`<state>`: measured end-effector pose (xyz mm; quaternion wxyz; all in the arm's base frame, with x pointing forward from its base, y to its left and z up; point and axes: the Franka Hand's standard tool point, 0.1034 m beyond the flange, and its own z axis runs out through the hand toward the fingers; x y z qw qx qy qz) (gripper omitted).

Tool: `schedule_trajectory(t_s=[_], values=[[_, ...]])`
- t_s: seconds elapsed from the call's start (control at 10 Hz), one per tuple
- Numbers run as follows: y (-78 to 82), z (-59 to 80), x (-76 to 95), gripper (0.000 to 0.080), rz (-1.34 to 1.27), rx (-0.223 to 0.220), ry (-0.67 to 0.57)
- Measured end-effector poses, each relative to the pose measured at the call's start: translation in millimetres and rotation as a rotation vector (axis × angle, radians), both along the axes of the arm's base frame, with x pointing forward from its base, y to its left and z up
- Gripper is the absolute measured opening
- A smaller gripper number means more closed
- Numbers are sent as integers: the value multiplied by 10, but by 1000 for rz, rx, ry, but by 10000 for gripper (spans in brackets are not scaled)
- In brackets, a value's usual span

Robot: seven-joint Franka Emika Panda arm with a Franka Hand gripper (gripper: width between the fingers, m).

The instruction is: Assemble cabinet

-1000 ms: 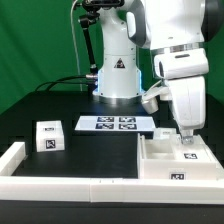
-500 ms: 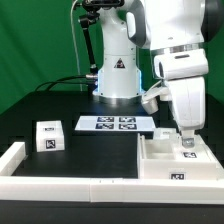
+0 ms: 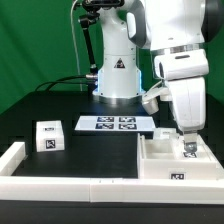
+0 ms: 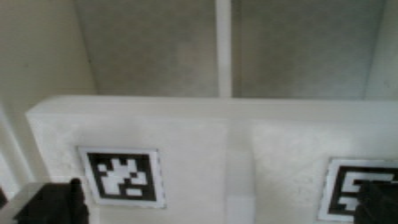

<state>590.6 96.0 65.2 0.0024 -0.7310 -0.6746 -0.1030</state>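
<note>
So basically only the jaws have opened over the last second: the gripper (image 3: 185, 140) is still parked straight down inside the cabinet (image 3: 150, 165), which sits at about 4 o'clock in the exterior view. The tips are down on a small tagged piece (image 3: 187, 152) at the body's 3 o'clock end, and I can't spot any shift in that piece or in the arm. The wrist view is just filled with a white cabinet panel (image 4: 231, 130) with two tags on it, plus one dark fingertip (image 4: 45, 205) poking in at each bottom corner. The jaws are open, not clamped on the piece. My guess is it's letting go of that part, so this step is done. The loose tagged block (image 3: 45, 137) at 8 o'clock looks untouched and probably goes in later. The marker board (image 3: 107, 124) lies near the centre and the border rail (image 3: 70, 186) at 7 o'clock.
</note>
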Motion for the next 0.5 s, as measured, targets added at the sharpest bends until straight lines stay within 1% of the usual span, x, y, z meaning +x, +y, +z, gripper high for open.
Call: schedule_trajectory(t_s=[0.1, 0.2, 0.3, 0.4, 0.5], values=[[-4, 65, -55, 786, -26, 0, -9], [2, 146, -181, 797, -72, 2, -25], [27, 234, -381, 797, -148, 10, -38], [47, 279, -593, 797, -191, 6, -28], [71, 302, -710, 797, -211, 9, -34]])
